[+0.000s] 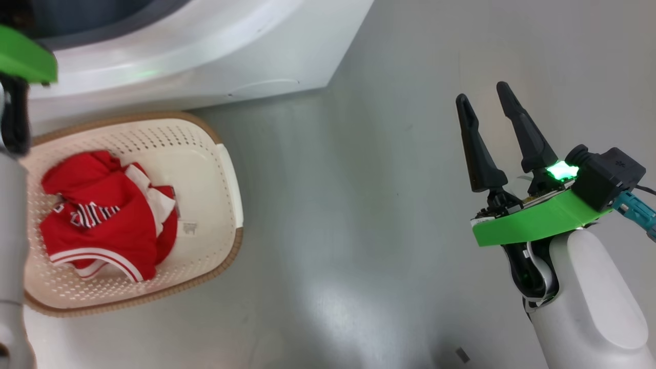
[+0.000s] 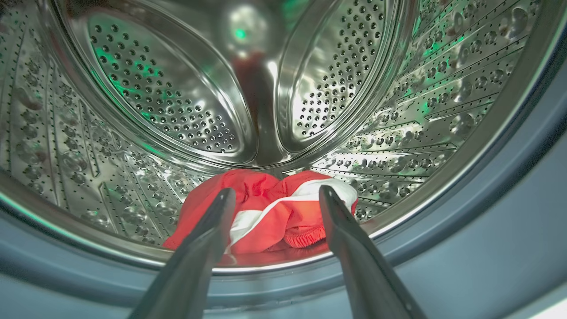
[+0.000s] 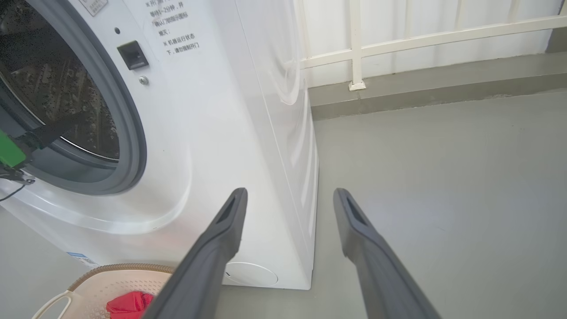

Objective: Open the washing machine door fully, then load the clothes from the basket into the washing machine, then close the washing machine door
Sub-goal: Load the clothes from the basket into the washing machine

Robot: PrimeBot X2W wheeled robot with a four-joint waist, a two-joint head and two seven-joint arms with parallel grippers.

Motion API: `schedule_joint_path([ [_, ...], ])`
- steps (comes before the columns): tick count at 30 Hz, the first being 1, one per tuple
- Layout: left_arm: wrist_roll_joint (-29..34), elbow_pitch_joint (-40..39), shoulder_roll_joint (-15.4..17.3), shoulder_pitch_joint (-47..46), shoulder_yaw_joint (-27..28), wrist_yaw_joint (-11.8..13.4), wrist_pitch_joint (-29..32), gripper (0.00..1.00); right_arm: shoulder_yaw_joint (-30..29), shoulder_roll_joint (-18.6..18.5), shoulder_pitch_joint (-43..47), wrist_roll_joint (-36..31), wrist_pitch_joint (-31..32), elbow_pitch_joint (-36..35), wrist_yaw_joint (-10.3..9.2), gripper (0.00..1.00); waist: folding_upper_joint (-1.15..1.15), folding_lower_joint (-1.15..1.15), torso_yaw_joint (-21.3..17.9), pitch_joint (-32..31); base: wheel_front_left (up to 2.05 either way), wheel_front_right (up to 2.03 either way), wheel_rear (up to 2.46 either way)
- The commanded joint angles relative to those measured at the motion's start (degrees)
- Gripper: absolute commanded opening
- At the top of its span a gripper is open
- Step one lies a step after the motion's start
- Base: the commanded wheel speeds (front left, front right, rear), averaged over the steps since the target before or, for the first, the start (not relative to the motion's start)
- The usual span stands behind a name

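Note:
Red clothes (image 1: 105, 220) with white stripes lie in the cream basket (image 1: 225, 205) on the floor below the white washing machine (image 1: 205, 56). Another red and white garment (image 2: 270, 212) rests on the steel drum (image 2: 168, 97) floor, just past my left gripper (image 2: 277, 192), which is open and empty at the drum mouth. My right gripper (image 1: 480, 97) hovers open and empty over the floor to the right of the machine. The right wrist view shows the machine (image 3: 212, 133), its grey gasket (image 3: 128, 133), the basket (image 3: 110, 283) and red clothes (image 3: 128, 303) in it. The door is out of view.
Grey floor (image 1: 359, 230) stretches to the right of the basket and machine. A low kerb and white railing (image 3: 398, 44) stand behind the machine. My left arm (image 1: 13, 205) runs along the head view's left edge beside the basket.

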Motion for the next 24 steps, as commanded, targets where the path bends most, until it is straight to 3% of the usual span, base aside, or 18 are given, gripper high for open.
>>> schedule_joint_path([
  [1, -0.5, -2.3, 2.8, 1.8, 1.1, -0.1, -0.4, 1.0, 1.3, -0.3, 1.7, 0.3, -0.3, -1.0, 0.09, 1.0, 0.0, 0.0, 1.1, -2.0, 0.0, 0.0, 0.0],
  [24, -1.1, -21.1, -0.8, 30.0, 6.0, 0.3, -0.4, 1.0, 3.0, -3.0, 5.3, 2.6, -0.3, 2.6, 0.09, 1.0, 0.0, 0.0, 6.2, -15.0, 0.0, 0.0, 0.0],
])
